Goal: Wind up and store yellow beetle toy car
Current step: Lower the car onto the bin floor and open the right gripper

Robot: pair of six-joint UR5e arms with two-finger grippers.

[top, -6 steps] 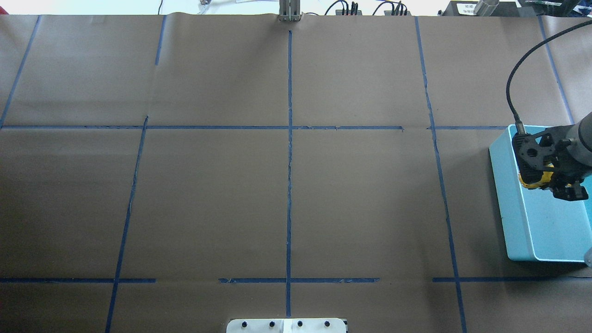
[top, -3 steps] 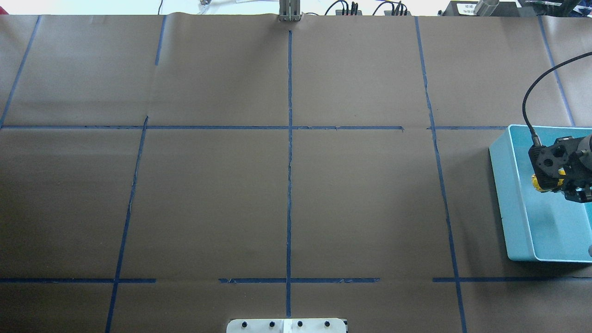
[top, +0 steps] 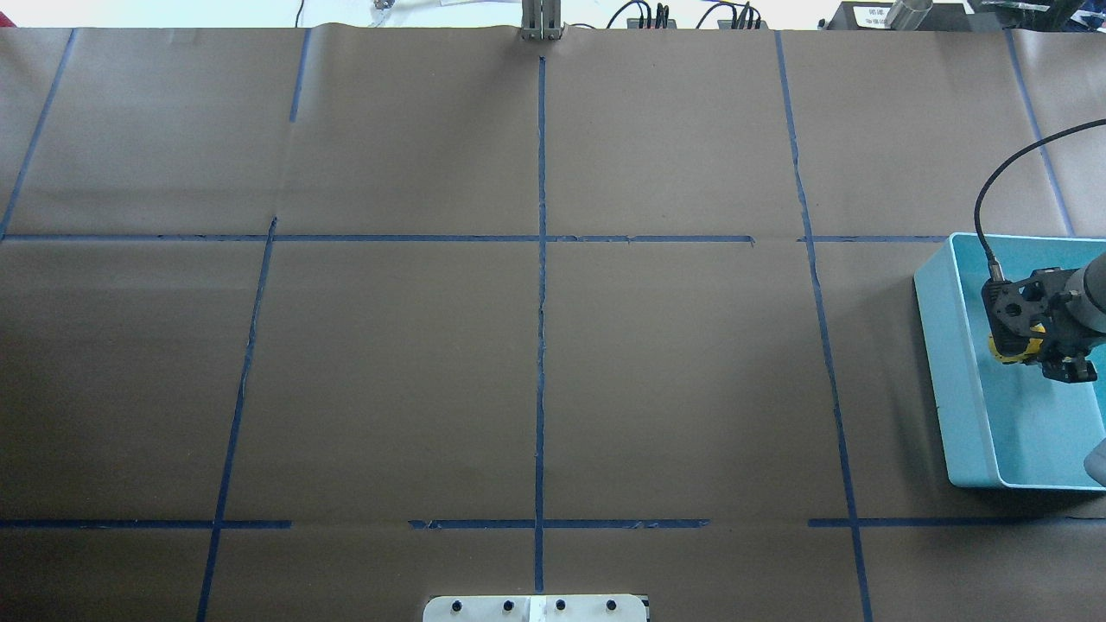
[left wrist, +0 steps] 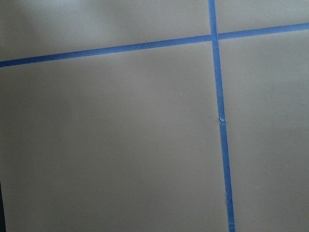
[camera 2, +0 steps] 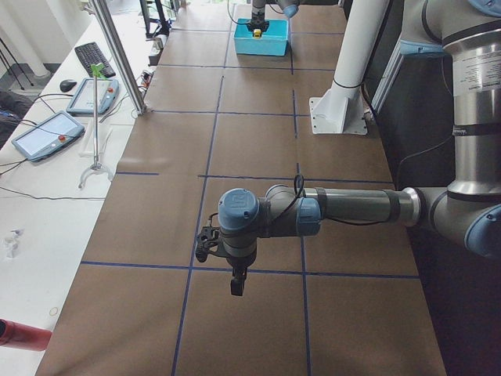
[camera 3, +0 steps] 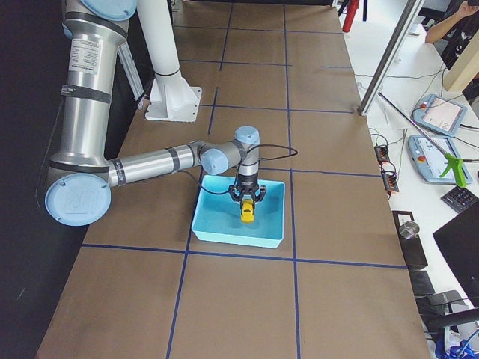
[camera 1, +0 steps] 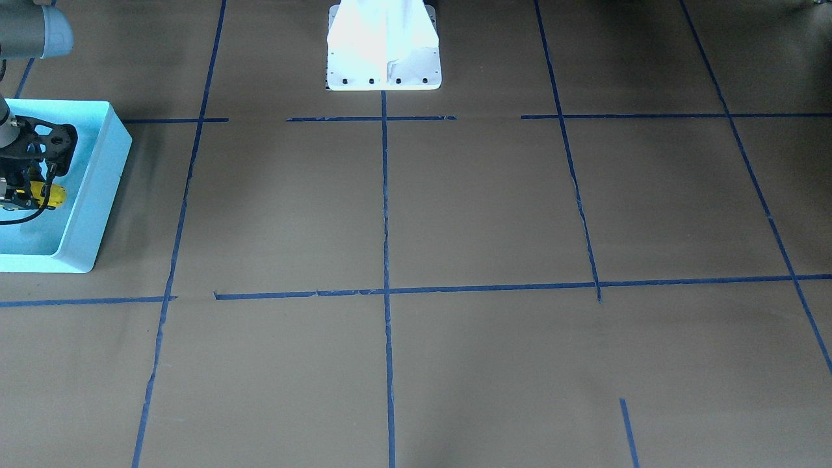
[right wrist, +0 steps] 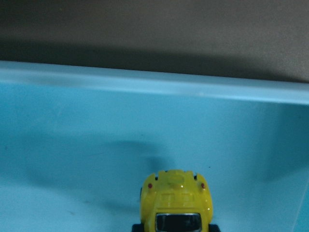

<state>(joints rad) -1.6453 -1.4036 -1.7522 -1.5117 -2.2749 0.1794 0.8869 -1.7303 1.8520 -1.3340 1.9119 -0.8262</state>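
Observation:
The yellow beetle toy car hangs low inside the turquoise bin, near its left wall, with my right gripper shut on it. In the right wrist view the yellow beetle toy car sits at the bottom centre, its shadow on the bin floor. The exterior right view shows the same yellow beetle toy car between the black fingers. My left gripper points down over bare table, far from the bin; I cannot tell whether it is open or shut.
Brown paper with blue tape lines covers the table. The robot's white base plate stands at the table's middle edge. The bin sits at the table's right end, partly cut off by the overhead view's edge.
My right gripper has carried the car further in over the bin and lower toward its floor. The left arm has not visibly moved.

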